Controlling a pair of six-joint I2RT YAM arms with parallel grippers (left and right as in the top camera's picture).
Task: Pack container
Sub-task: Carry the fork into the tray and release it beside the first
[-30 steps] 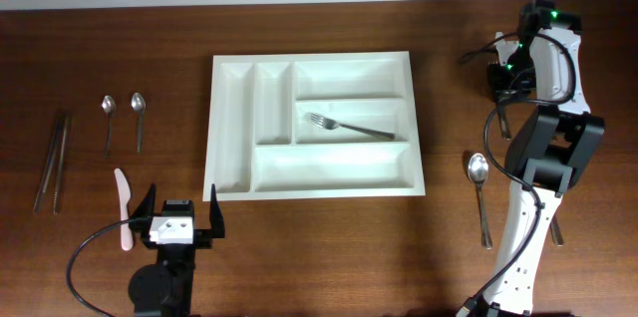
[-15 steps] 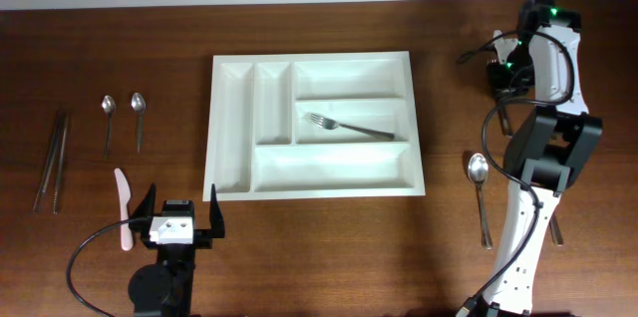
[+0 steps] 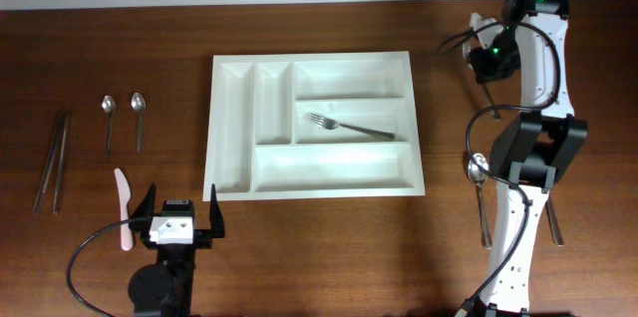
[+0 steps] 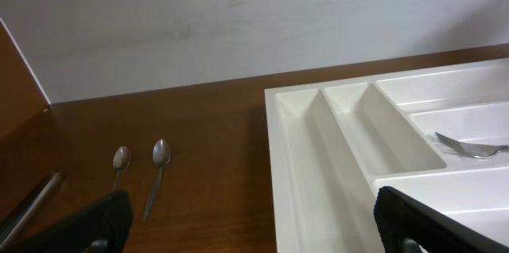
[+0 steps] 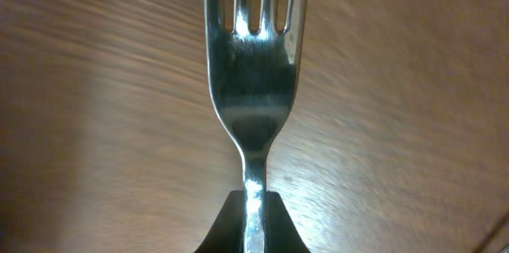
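Note:
The container (image 3: 311,59), a big white cutlery tray, lies mid-table, and one fork (image 3: 349,127) rests in its middle long compartment. My right gripper (image 3: 490,58) hangs over the wood at the tray's far right. In the right wrist view it (image 5: 253,201) is shut on the neck of a second steel fork (image 5: 253,86), tines pointing away, above bare wood. My left gripper (image 3: 181,200) stands open near the tray's front left corner. In the left wrist view it (image 4: 258,225) holds nothing, with the container's wall (image 4: 294,165) and the fork (image 4: 469,148) ahead.
Left of the tray lie two small spoons (image 3: 109,118) (image 3: 139,118), a pair of dark sticks (image 3: 52,162) and a pink knife (image 3: 123,207). A larger spoon (image 3: 480,192) lies on the right beside the right arm's base, with another utensil (image 3: 554,227) partly hidden behind the arm.
The right gripper has closed on the fork and swung up and slightly left, away from the table's right side. The left arm has not moved.

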